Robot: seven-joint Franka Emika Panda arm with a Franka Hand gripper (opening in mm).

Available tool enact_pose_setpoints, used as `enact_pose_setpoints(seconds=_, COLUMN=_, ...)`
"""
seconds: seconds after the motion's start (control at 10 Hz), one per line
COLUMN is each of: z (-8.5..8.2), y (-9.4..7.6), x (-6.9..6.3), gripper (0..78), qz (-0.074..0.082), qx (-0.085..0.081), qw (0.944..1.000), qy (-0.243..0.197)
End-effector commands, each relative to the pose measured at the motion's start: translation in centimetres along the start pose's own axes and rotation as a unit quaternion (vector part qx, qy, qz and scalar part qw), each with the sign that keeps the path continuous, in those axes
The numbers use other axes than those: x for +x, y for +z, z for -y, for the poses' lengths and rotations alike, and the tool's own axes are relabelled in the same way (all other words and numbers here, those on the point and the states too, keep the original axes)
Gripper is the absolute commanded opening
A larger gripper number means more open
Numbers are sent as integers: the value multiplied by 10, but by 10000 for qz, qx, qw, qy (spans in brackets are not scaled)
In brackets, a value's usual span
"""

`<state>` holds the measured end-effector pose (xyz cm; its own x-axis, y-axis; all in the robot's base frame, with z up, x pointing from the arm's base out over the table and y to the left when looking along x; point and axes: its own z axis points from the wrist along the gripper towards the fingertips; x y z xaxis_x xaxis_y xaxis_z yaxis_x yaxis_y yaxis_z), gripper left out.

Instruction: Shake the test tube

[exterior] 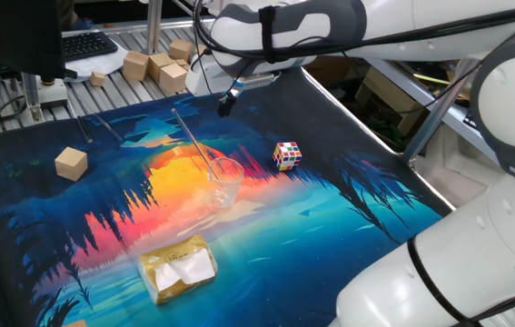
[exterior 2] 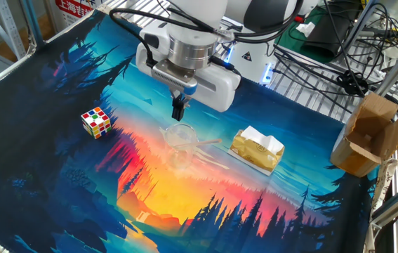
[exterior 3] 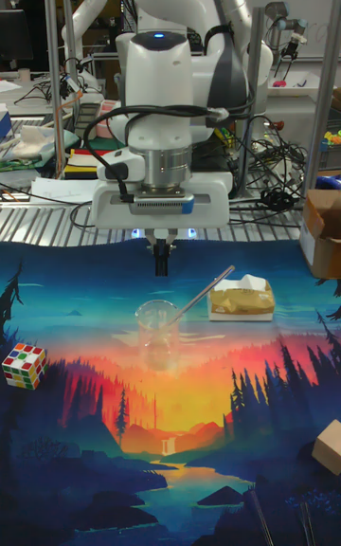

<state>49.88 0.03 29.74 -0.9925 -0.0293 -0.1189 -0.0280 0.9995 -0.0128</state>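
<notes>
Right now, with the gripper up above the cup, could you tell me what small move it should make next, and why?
Probably open and shift sideways toward the raised end of the test tube. The gripper hangs above the clear cup, fingers together and holding nothing, while the tube leans in the cup with its top end off to one side, toward the yellow packet.

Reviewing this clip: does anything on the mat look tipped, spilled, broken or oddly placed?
Nothing spilled or broken. The tube leans slanted in the upright cup, its top sticking out past the rim toward the yellow packet; that is the only askew item. The end effector hangs above the cup, fingers together, holding nothing.
</notes>
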Motion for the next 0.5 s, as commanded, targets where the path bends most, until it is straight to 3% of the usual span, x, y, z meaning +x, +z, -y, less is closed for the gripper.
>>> enact_pose_setpoints(seconds=0.1, z=0, y=-1, x=-1, gripper=0, qz=2, qx=-8, qw=10000, qy=-19)
enact_pose_setpoints(seconds=0.5, z=0, y=-2, x=-1, gripper=0, qz=-36, qx=-45, qw=10000, qy=7)
